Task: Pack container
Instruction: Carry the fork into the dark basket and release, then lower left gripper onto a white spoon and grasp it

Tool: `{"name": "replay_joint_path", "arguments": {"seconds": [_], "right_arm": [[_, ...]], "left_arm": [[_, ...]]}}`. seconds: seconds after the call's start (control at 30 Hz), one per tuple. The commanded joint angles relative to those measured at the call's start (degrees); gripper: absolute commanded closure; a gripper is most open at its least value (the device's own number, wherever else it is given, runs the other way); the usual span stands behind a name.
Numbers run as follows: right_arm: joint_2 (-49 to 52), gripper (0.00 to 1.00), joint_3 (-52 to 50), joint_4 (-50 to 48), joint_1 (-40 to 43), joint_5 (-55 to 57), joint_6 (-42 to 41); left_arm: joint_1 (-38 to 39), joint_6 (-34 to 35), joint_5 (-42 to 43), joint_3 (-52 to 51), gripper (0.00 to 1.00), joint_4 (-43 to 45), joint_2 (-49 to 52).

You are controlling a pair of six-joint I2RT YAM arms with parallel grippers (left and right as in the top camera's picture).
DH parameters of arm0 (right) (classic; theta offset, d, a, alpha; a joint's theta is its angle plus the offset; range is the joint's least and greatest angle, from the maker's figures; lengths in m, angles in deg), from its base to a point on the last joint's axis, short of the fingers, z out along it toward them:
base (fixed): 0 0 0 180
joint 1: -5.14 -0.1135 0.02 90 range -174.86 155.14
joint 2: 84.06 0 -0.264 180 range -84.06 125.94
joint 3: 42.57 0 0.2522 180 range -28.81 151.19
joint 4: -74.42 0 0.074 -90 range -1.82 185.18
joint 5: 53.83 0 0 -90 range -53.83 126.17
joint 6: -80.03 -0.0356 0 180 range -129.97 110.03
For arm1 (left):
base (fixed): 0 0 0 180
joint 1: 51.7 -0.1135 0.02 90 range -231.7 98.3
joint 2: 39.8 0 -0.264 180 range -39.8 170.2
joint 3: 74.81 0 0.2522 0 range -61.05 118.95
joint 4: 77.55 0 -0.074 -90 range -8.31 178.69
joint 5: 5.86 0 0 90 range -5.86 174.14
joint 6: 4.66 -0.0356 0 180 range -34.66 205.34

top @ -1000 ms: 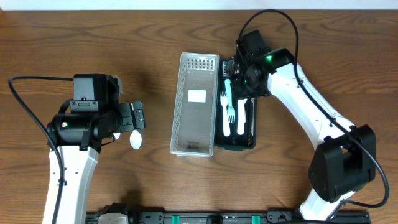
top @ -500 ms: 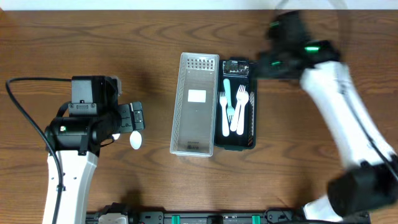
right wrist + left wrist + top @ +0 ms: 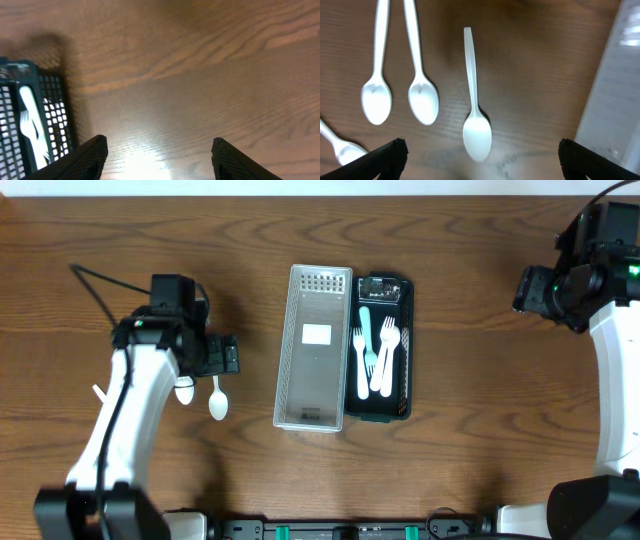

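Several white plastic spoons lie on the wood at the left: one (image 3: 218, 400) (image 3: 476, 135) by itself, another (image 3: 185, 390) (image 3: 422, 100) beside it, and more (image 3: 376, 100) further left. My left gripper (image 3: 222, 358) (image 3: 480, 162) is open and empty, just above the spoon that lies by itself. A white perforated basket (image 3: 313, 348) stands mid-table and its wall shows in the left wrist view (image 3: 615, 85). Against its right side is a black mesh tray (image 3: 405, 350) (image 3: 55, 100) holding a teal fork (image 3: 366, 330) and white forks (image 3: 387, 360). My right gripper (image 3: 532, 290) (image 3: 160, 160) is open and empty over bare wood, far right of the tray.
The white basket holds only a white label (image 3: 317, 334). The left arm's cable (image 3: 100, 285) loops over the table at the far left. Bare wood lies between the tray and the right arm.
My right arm has swung from over the black tray away to the far right. My left arm has moved lower, uncovering more spoons.
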Motion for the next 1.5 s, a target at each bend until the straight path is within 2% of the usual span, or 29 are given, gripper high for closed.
{"name": "replay_joint_path", "arguments": {"seconds": [0.0,0.47,1.1,1.3,1.47], "right_arm": [[0.2,0.30,-0.6,0.0,0.1,0.0,1.1],[0.2,0.30,-0.6,0.0,0.1,0.0,1.1],[0.2,0.30,-0.6,0.3,0.0,0.0,1.6],[0.2,0.30,-0.6,0.3,0.0,0.0,1.5],[0.2,0.30,-0.7,0.5,0.0,0.0,1.5]], "left_arm": [[0.2,1.3,-0.9,-1.3,0.02,1.1,4.4],[0.0,1.9,2.6,-2.6,0.02,5.7,17.6],[0.0,2.0,3.5,-4.5,0.01,7.7,21.3],[0.0,2.0,3.5,-4.5,0.21,8.3,21.3],[0.1,2.0,3.5,-4.5,0.48,8.3,21.3]]}}
